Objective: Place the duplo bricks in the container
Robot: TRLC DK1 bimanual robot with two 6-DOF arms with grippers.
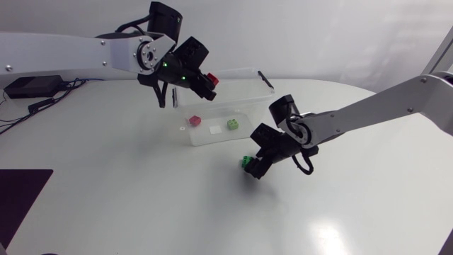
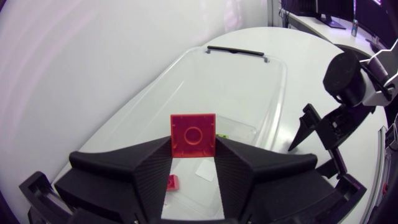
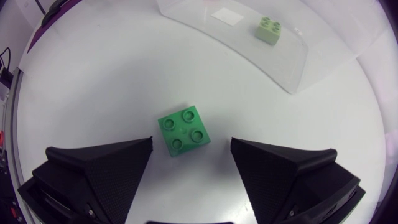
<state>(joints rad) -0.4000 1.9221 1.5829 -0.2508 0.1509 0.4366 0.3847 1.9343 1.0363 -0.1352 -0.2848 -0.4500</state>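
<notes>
Clamped on the red duplo brick (image 2: 193, 134) with the left gripper (image 2: 193, 150), high over the clear container's (image 1: 244, 71) 11 o'clock end. Best to dip inside the rim before letting go, clear of the pink brick (image 1: 194, 121) and light green brick (image 1: 232, 125). Over at 5 o'clock, spread wide with the right gripper (image 3: 191, 144) astride the green brick (image 3: 183, 129), not touching; centre, then squeeze. Open table all round; mind the container's near wall.

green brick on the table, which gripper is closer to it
Right. The right gripper is above the green brick, open fingers either side; the left gripper is over the container, holding a red brick.
</notes>
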